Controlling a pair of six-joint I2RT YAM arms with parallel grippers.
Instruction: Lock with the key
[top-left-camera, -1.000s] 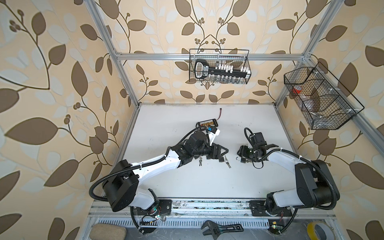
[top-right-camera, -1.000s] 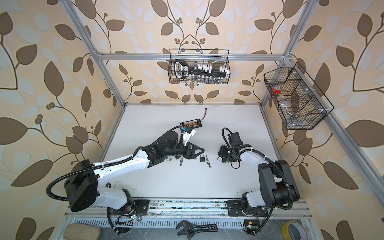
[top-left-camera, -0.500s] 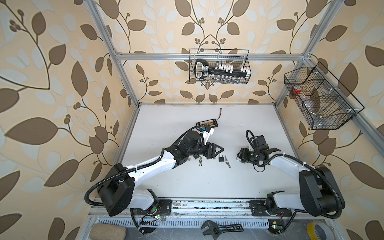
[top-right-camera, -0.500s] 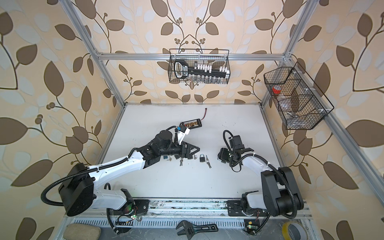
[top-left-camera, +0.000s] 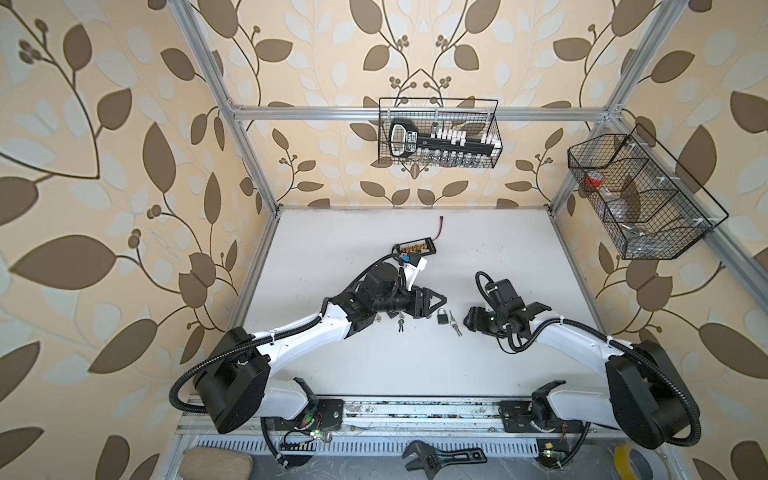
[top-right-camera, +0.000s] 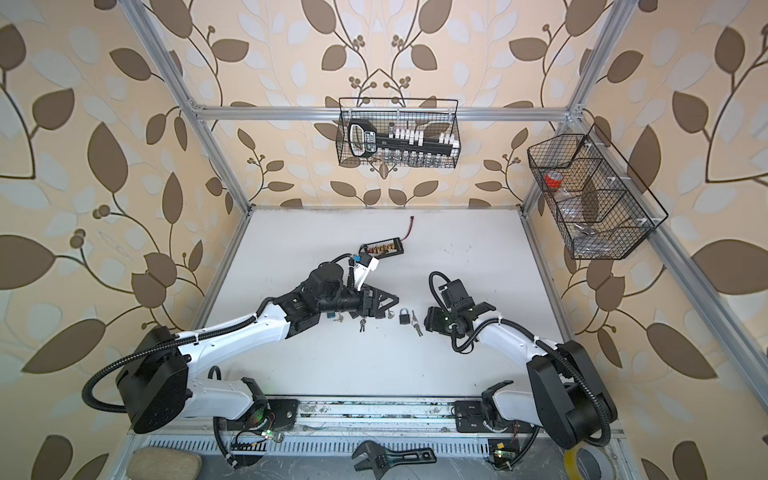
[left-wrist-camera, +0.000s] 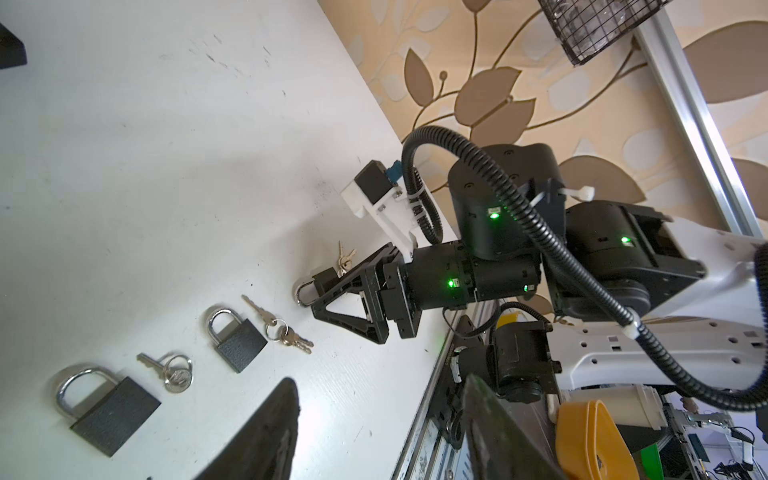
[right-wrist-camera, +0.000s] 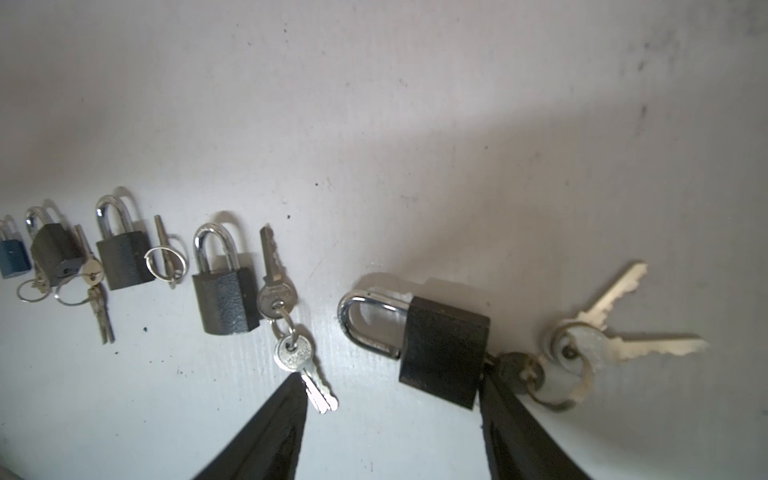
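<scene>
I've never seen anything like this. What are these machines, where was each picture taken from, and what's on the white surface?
Two robot arms work at a white table. Both top views look down from overhead; each wrist view comes from a camera on an arm. A row of padlocks and keys lies between them. The left tool is open and empty. The right tool is open, its fingers flanking a black padlock with a key bunch plugged in; nothing is gripped.

A wire basket (top-left-camera: 457, 109) hangs behind; a wrench (top-left-camera: 436, 458) lies out front.
</scene>
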